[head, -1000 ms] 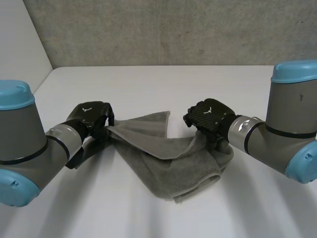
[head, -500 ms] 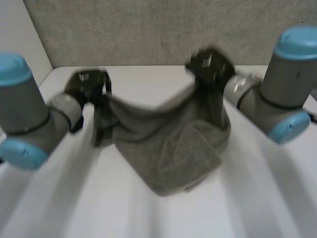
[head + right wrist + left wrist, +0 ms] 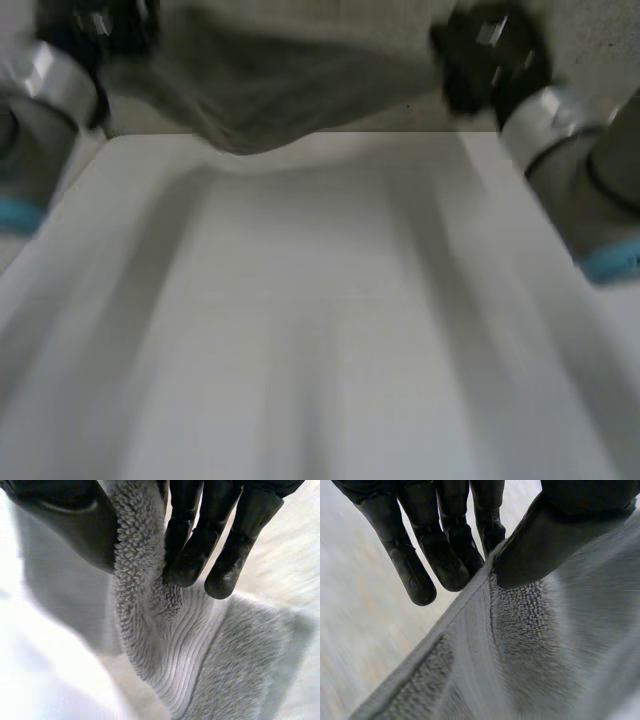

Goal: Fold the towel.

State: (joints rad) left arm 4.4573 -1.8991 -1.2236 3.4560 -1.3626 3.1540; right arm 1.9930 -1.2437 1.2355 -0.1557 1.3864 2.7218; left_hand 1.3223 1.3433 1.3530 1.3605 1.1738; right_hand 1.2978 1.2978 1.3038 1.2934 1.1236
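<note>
1. The grey terry-cloth towel [image 3: 300, 75] hangs in the air, stretched between the two hands above the far edge of the flat white table [image 3: 300, 320]; its sagging middle is the lowest part and hangs clear of the tabletop
2. The black left hand [image 3: 445, 555] is clamped on the towel's edge, with straight fingers on one side and the thumb on the other, pinching the hem band
3. The black right hand [image 3: 200, 545] pinches a bunched, rolled part of the towel between thumb and fingers; I cannot tell which corner or edge it is
4. The left pinch sits right at the rim of the hem, so a sharp swing or tug could pull the cloth free and drop that side
5. The right hand holds a thick wad, not a single layer, so I judge the towel may come down twisted and fold crooked
6. The limp middle could land first and crumple unless it is drawn taut
7. The pile is soft, looped and nubbly, and the hem is a smoother ribbed band; the cloth drapes without a shape of its own, and the table looks smooth and hard, so the cloth may slide on it
</note>
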